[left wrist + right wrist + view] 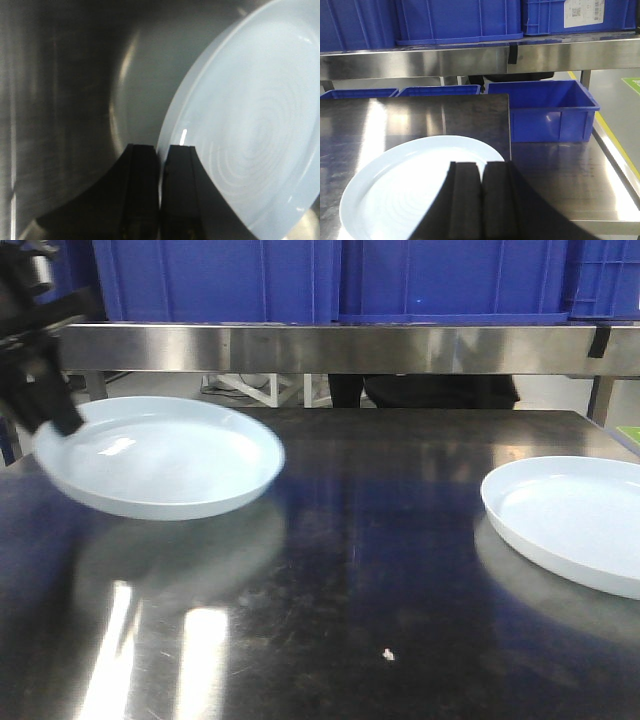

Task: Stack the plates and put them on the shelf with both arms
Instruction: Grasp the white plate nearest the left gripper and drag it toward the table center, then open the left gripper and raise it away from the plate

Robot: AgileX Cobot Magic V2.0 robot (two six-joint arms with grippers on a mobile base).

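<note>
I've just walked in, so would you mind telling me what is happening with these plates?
The left gripper is clamped on the rim of one pale plate and holds it tilted, apparently lifted off the steel table. The second plate lies flat on the table to the right. The right gripper hangs over that plate with its jaws together, apparently not gripping it. The plates are not yet stacked.

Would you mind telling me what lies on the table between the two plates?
Only bare steel tabletop between the raised left plate and the right plate, shown in the front-facing view.
</note>
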